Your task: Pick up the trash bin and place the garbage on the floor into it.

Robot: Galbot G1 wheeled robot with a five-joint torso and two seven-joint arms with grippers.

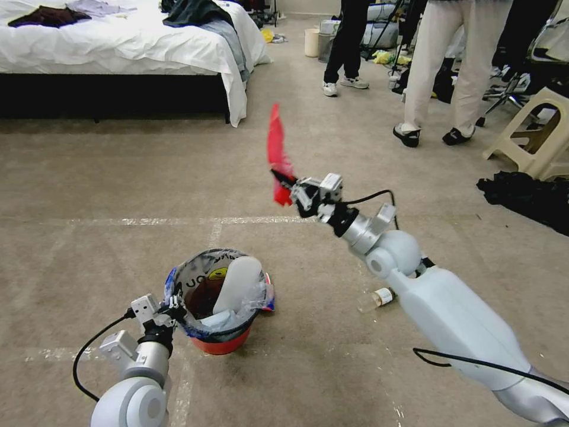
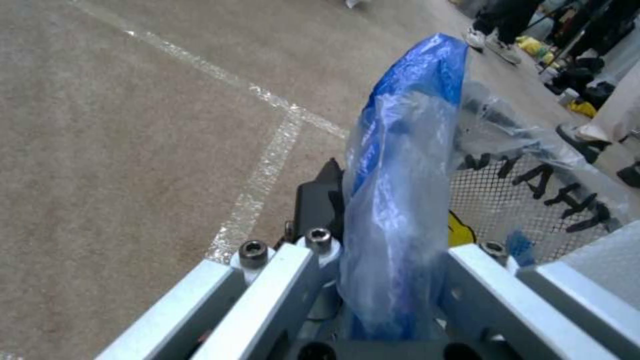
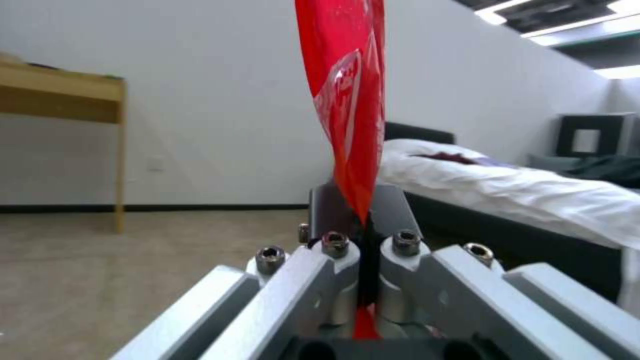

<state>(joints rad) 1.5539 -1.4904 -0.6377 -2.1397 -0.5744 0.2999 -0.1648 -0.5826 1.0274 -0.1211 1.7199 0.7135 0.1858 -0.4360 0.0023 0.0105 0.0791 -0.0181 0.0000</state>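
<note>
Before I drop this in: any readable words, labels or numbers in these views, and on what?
Bin liner: black capitals, partly folded; "HA" is all that reads.
Liner in trash bin, head view: black letters and yellow print, not readable.
Red wrapper: white print, blurred.
Floor bottle label: too small.

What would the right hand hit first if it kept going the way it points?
Probably nothing close: the right hand, shut on a red wrapper, points over open carpet toward the bed. Depth is unclear.

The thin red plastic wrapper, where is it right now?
Pinched in the right gripper, the red plastic wrapper stands upright in mid-air in the head view, beyond the red trash bin.
</note>
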